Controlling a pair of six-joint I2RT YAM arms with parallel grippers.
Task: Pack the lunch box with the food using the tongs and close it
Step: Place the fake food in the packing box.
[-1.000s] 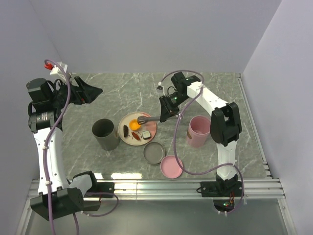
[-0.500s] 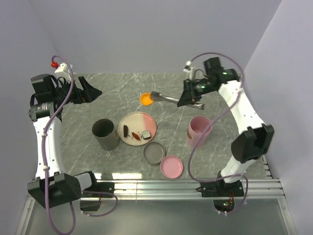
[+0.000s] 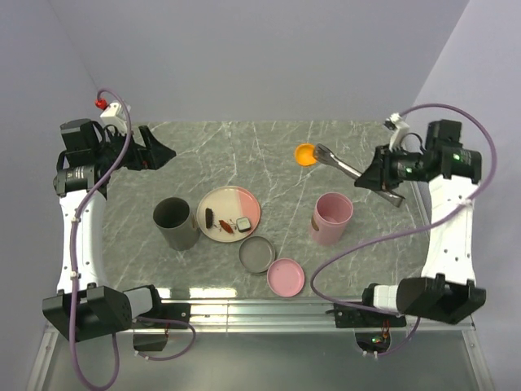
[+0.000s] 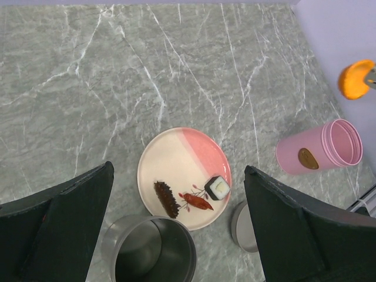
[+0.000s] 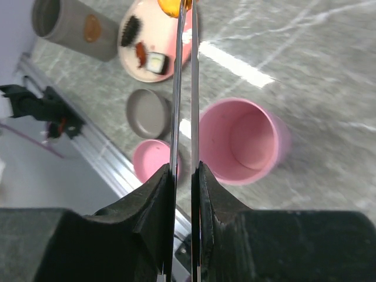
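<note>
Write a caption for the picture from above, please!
Right end effector holds the tongs, round orange piece pinched at their tip near the pink cup; three pieces sit on the plate.

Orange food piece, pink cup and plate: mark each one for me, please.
orange food piece (image 3: 304, 154), top external view, centre of its round face.
pink cup (image 4: 291, 160), left wrist view, outer side wall beside the brown label.
plate (image 4: 168, 161), left wrist view, bare cream half.
</note>
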